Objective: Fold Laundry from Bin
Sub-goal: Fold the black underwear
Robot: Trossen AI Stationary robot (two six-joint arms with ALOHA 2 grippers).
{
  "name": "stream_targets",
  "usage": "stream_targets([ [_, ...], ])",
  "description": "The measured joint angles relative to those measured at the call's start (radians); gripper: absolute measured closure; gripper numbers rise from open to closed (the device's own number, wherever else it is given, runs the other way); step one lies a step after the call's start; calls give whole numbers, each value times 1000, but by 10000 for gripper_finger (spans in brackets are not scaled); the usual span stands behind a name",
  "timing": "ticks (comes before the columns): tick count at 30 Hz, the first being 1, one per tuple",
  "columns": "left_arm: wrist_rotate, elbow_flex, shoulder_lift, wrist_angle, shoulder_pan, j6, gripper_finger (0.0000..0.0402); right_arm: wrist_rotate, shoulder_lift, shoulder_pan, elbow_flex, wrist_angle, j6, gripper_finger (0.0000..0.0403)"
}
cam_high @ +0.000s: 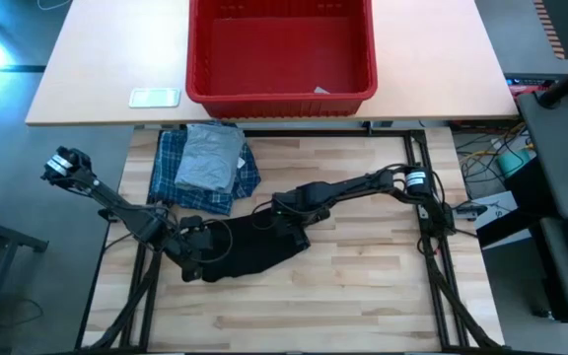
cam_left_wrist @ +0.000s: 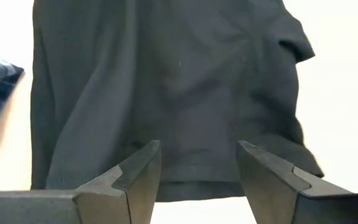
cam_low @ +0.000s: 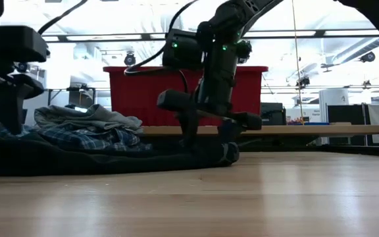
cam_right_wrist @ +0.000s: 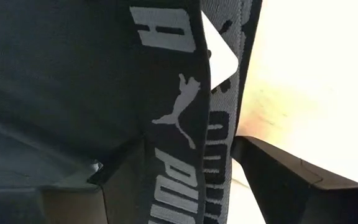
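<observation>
The small black garment (cam_high: 259, 251) lies spread on the wooden table. Its waistband (cam_right_wrist: 166, 37) carries pale lettering. My right gripper (cam_high: 282, 212) points down at the garment's far end, open, with the waistband between its fingers. My left gripper (cam_high: 193, 264) stands open over the garment's near-left hem (cam_left_wrist: 197, 186); whether it touches the cloth I cannot tell. The blue-and-white plaid shirt (cam_high: 171, 168) lies folded at the table's far left, with the grey T-shirt (cam_high: 210, 158) folded on top. The red bin (cam_high: 280, 99) stands beyond them. My right gripper comes from above, pointing down, its open fingers on either side of the waistband (cam_right_wrist: 179, 155). The band runs along between them and lies against the inner side of one finger (cam_right_wrist: 120, 180). The garment stays on the table (cam_low: 110, 161).
A small white object (cam_high: 154, 97) lies on the pale far table, left of the bin. A white scrap (cam_high: 321, 91) lies inside the bin. Bare wood (cam_high: 363, 286) stretches to the near and right sides of the garment.
</observation>
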Motion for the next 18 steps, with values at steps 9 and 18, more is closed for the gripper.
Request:
stream_targets([
  [9, 32, -23, 7, 48, 0, -7, 210, 59, 13, 16, 40, -41, -64, 149],
  [18, 105, -50, 51, 75, 1, -27, 210, 41, 72, 16, 43, 13, -48, 206],
])
